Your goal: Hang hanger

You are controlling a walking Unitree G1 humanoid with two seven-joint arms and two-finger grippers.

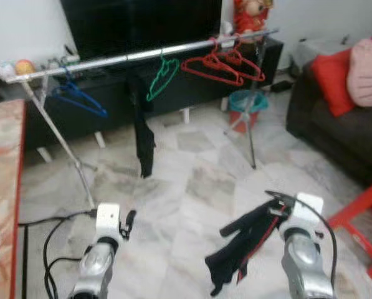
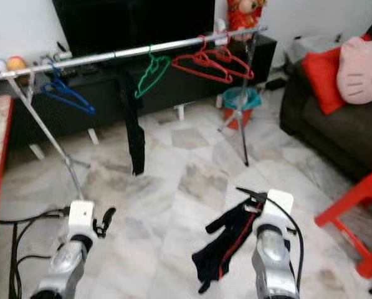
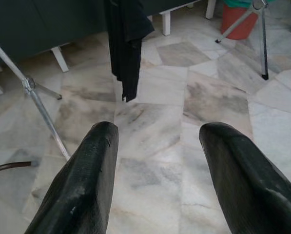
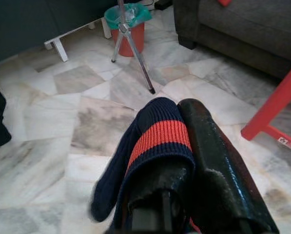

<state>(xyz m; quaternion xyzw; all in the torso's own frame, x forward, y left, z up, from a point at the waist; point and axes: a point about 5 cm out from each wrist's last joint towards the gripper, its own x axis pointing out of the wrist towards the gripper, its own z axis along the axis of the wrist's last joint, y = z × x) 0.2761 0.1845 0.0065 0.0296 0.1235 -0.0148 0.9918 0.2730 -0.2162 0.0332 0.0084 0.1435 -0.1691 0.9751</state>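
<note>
- While the right gripper [image 4: 184, 146] is clamped on a dark navy knitted garment with a red stripe [image 4: 157, 139], its two black fingers pressed together through the cloth, the left gripper [image 3: 157, 161] has its fingers spread apart with nothing between them.
- In the left eye view the garment [image 1: 248, 240] droops from the right gripper [image 1: 279, 202] in a long limp fold, clear of the marble tile floor [image 1: 198, 187]; whether a hanger sits inside it cannot be told.
- Silver clothes rail on tripod legs [image 1: 129, 57] stands well ahead of both arms, in front of the dark TV cabinet [image 1: 192, 87].
- On the rail: blue plastic hanger [image 1: 76, 98], green plastic hanger [image 1: 161, 78], red plastic hangers [image 1: 220, 65], and a black garment already hanging [image 1: 143, 124].
- Judgement: step in hand is carrying the load to the rail. Robot needs to close the gap first, then lift the right arm high.
- Best target looks like the bare stretch of rail between the blue hanger and the black garment.
- Risk: trailing cloth may snag the tripod leg [image 1: 64, 149]; the free left gripper [image 1: 128, 223] could gather it.
</note>
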